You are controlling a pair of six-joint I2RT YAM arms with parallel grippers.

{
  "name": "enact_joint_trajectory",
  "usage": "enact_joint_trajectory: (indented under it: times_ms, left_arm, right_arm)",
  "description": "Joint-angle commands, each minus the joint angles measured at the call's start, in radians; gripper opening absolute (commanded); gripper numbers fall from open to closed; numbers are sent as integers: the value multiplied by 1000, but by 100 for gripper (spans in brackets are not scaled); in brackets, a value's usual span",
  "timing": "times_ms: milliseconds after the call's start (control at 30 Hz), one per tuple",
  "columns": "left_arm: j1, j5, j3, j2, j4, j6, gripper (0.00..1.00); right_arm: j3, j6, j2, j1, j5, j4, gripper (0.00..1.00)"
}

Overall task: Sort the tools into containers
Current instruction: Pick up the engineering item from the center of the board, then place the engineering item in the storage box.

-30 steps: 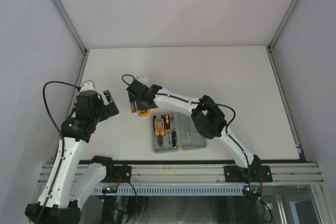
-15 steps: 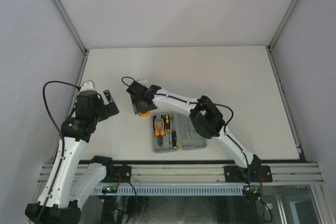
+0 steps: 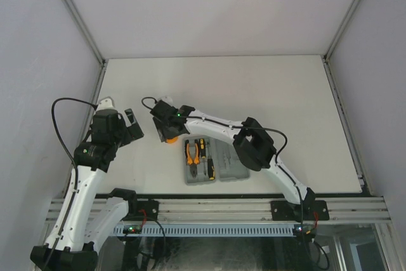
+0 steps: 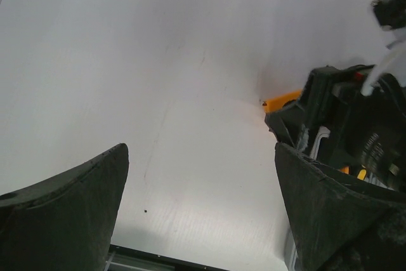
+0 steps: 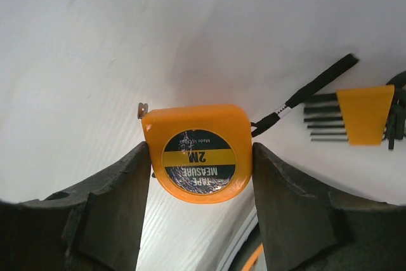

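The round orange tape measure (image 5: 198, 157) is held in my right gripper just over the white table, beyond the case's far left corner, and only an orange sliver of it (image 3: 172, 138) shows from above. My right gripper (image 5: 200, 150) (image 3: 167, 130) is over it, with a finger pressed against each side. Its black wrist cord (image 5: 317, 87) trails right toward the orange-and-black hex-key set (image 5: 365, 113). The grey case (image 3: 233, 164) lies open; its left half holds the orange-handled pliers (image 3: 191, 152) and a yellow-and-black screwdriver (image 3: 209, 168). My left gripper (image 3: 132, 125) (image 4: 200, 157) hangs wide open over bare table to the left.
In the left wrist view, the right arm's black wrist (image 4: 355, 125) fills the right side, with a bit of the orange tape measure (image 4: 282, 100) beside it. The table's near edge (image 3: 254, 195) runs just in front of the case. White walls enclose the table.
The right gripper has moved a little leftward with the tape measure, and its fingers have drawn in against the tool's sides. The left arm has not moved.
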Motion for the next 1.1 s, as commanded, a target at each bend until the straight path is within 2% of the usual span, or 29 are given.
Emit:
enact_joint_trajectory:
  times_ms: [0,267,433,733,1067]
  left_arm:
    - [9,-28,1,-7,35,12,100]
    - [7,-31,1,1,32,10,100]
    - [9,-37,0,-3,30,6,100]
    - [9,-9,-4,11,38,10,100]
    - [8,7,-7,20,42,13,100]
  right_arm:
    - [-60,-36,-228,26,-2,99,40]
    - [-367,17,-488,20,70,153,38]
    - [-633,48,-661,19,114,197,37]
    - [-1019,-42,-854,15,27,351,35]
    - [-1222,25,-971,-14,-45,434,33]
